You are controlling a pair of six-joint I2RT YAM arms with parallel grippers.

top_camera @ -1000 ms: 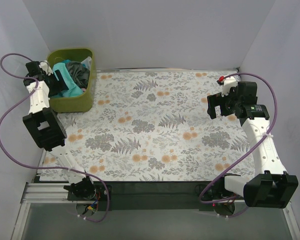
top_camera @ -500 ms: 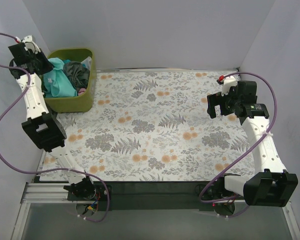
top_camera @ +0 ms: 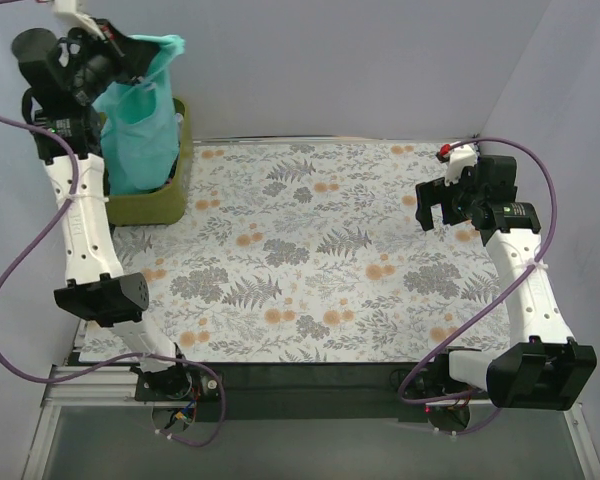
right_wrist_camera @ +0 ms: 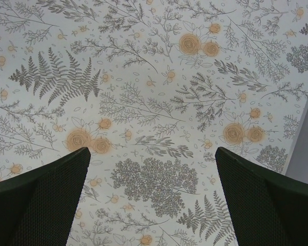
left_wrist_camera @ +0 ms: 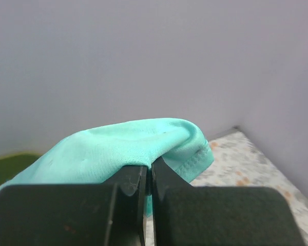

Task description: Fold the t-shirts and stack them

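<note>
A turquoise-green t-shirt (top_camera: 138, 125) hangs from my left gripper (top_camera: 140, 55), which is raised high above the olive-green basket (top_camera: 158, 205) at the back left. In the left wrist view the gripper (left_wrist_camera: 149, 174) is shut on a fold of that t-shirt (left_wrist_camera: 118, 148), the cloth draped over the fingertips. The shirt's lower end still reaches into the basket. Any dark grey t-shirts are hidden behind the hanging cloth. My right gripper (top_camera: 432, 208) hovers open over the right side of the table, nothing between its fingers (right_wrist_camera: 41, 200).
The floral-print table cloth (top_camera: 310, 250) covers the whole table. White walls close the back and both sides. The right wrist view shows only the floral cloth (right_wrist_camera: 159, 102) below the open gripper.
My left gripper shut on the turquoise t-shirt in the basket and rose high, pulling the shirt up out of it. The right arm has hardly moved.
</note>
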